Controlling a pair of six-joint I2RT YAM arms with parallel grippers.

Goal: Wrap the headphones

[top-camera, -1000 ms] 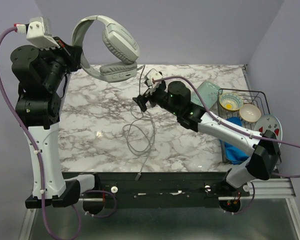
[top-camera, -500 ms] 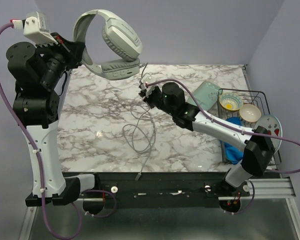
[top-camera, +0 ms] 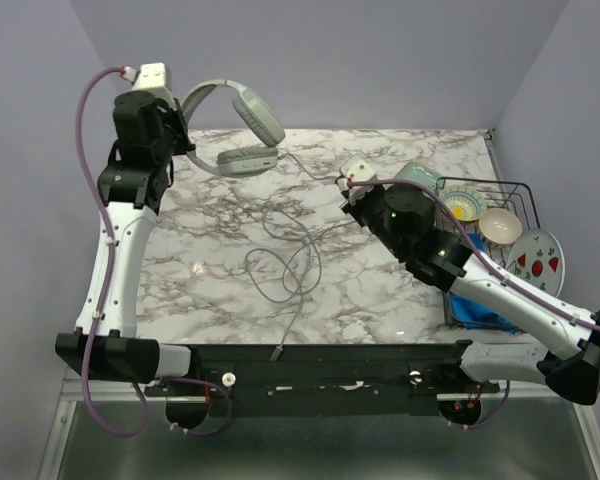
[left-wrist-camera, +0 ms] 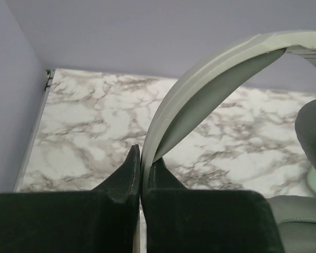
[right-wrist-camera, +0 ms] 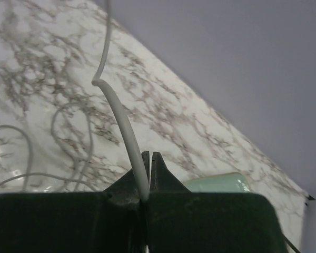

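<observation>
The light grey headphones [top-camera: 242,128] hang above the table's back left, and my left gripper [top-camera: 177,137] is shut on their curved headband [left-wrist-camera: 210,79]. One earcup [left-wrist-camera: 312,126] shows at the right edge of the left wrist view. The thin grey cable [top-camera: 315,172] runs from the lower earcup to my right gripper [top-camera: 346,190], which is shut on it [right-wrist-camera: 121,118]. From there the cable drops into loose loops [top-camera: 280,265] on the marble. Its plug [top-camera: 277,352] lies at the near edge.
A pale green plate [top-camera: 417,178] lies just behind the right gripper. A wire dish rack [top-camera: 525,188] with two bowls, a patterned plate [top-camera: 537,258] and a blue cloth [top-camera: 470,300] are at the right edge.
The right gripper has moved right and shut on the cable. The left arm has swung the headphones lower and farther over the table.
</observation>
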